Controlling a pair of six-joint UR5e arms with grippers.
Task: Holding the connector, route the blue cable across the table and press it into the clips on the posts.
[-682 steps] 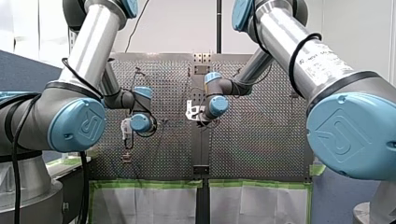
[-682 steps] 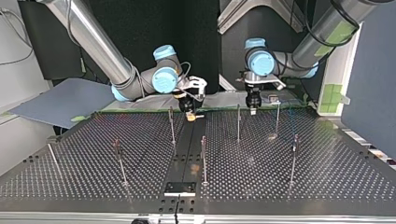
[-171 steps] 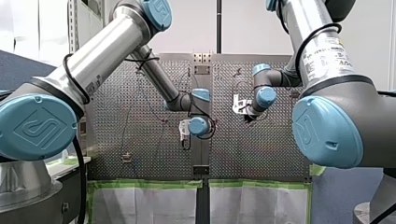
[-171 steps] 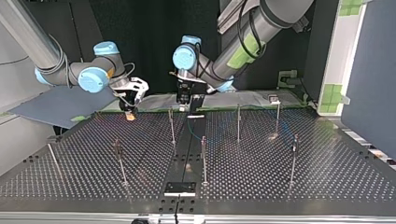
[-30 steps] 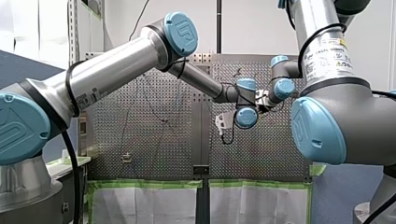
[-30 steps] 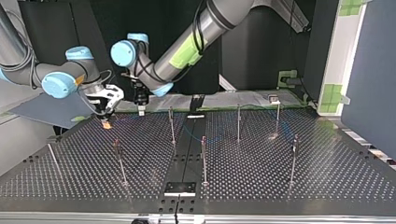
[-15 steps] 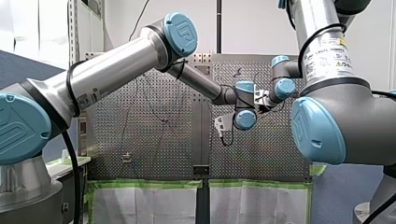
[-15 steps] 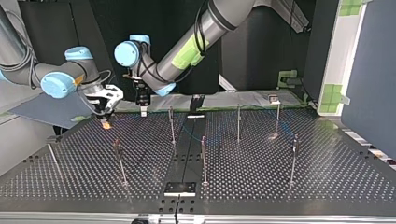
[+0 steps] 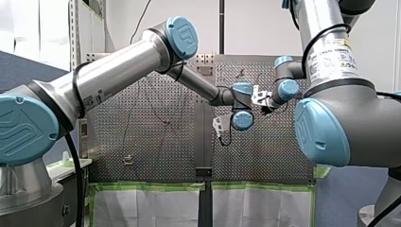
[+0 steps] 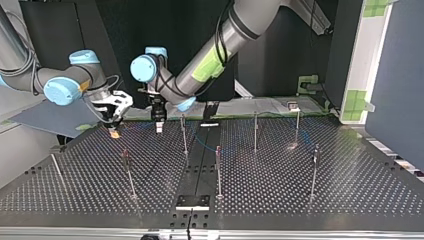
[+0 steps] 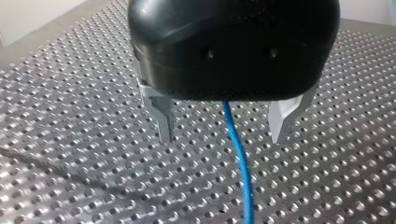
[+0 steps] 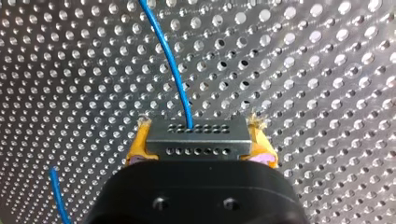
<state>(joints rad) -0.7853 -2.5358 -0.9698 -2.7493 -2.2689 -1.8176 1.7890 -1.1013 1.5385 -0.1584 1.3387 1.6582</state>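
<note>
STEP: cable routing, clips probably not all done | RIGHT: your right gripper (image 12: pixel 200 145) clamps the grey perforated rectangular connector (image 12: pixel 198 131) between yellow pads | LEFT: your left gripper (image 11: pixel 222 135) stands wide, straddling the thin blue cable (image 11: pixel 240 158) without touching it, above the perforated metal table (image 10: pixel 300 200) | ADVICE: pull the run taut from the connector, close lightly as a guide, and line the cable up with the clip on the slim metal post (image 10: pixel 184 132) before you press.

Both arms are silver tubes with grey joints and pale blue caps embossed with a logo. My left arm (image 9: pixel 118 71) carries a black cable and green tape; my right arm (image 9: pixel 326 61) a white printed label. Nearest the bench (image 10: pixel 360 195), my left hand (image 11: pixel 223 137) is black with metal fingers (image 11: pixel 164 116), my right hand (image 12: pixel 198 140) black with yellow pads (image 12: pixel 137 147).
</note>
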